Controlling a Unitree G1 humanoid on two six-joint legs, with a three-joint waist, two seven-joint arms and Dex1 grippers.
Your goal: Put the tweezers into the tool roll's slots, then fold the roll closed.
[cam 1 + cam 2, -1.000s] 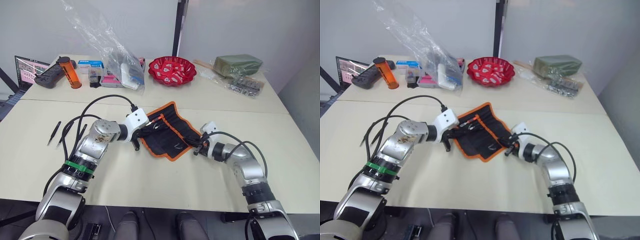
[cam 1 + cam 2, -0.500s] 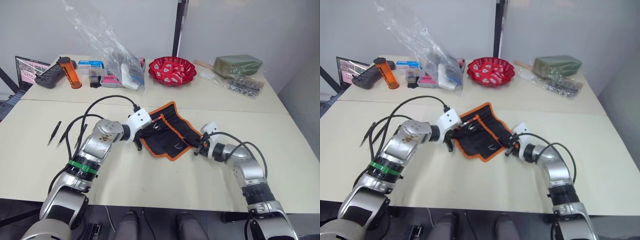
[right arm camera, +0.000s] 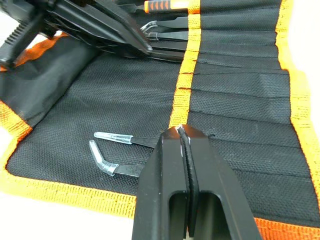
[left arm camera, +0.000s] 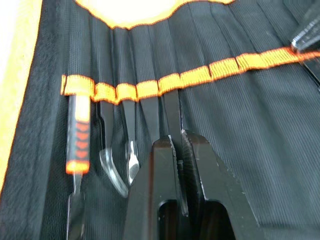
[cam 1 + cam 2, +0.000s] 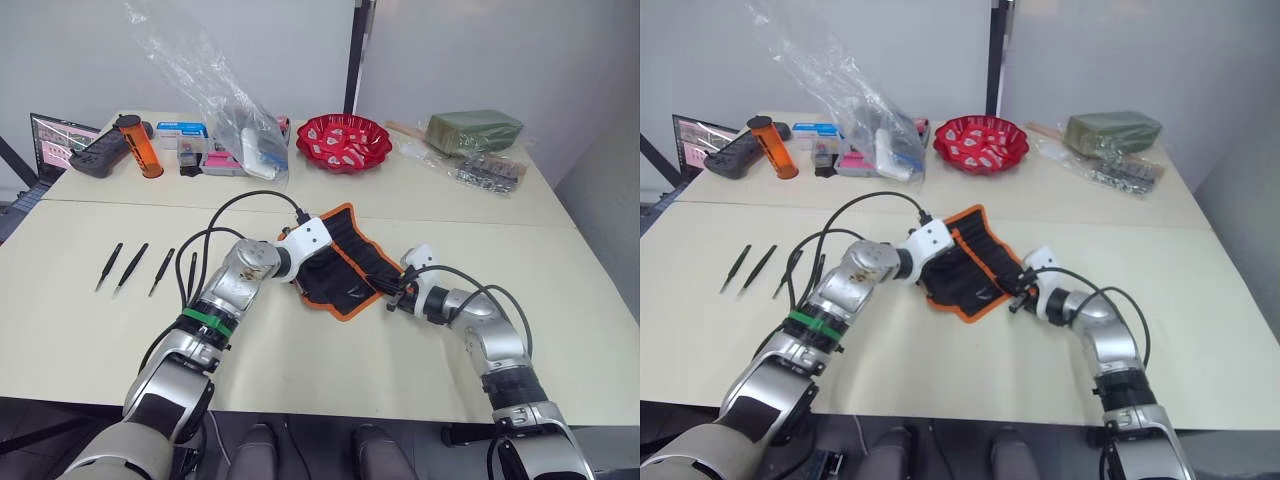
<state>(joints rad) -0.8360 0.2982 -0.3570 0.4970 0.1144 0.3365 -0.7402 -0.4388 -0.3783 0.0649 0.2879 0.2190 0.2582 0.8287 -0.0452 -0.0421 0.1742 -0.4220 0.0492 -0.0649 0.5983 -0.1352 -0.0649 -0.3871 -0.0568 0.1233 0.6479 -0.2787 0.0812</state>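
Our left gripper (image 4: 176, 142) sits on the tool roll (image 5: 345, 270), its fingers pinched on a slim black tweezer (image 4: 173, 112) whose long axis runs straight ahead of the fingertips, tip already under the orange stripe (image 4: 200, 75) and into a slot. Just beside it, four more tools stand in neighbouring slots. The coming move, we judge, turns on that line: pushing along the tweezer's own axis seats it deeper, so this arm is the one placed to finish it.

Our right gripper (image 3: 181, 131) rests with its fingers together at the roll's opposite edge, apparently pinning the fabric; whether cloth is nipped between them we cannot tell.

Four loose tweezers (image 5: 146, 268) lie parallel on the desk (image 5: 330, 360), well apart from the left gripper, out beyond its forearm, nearer the left arm.
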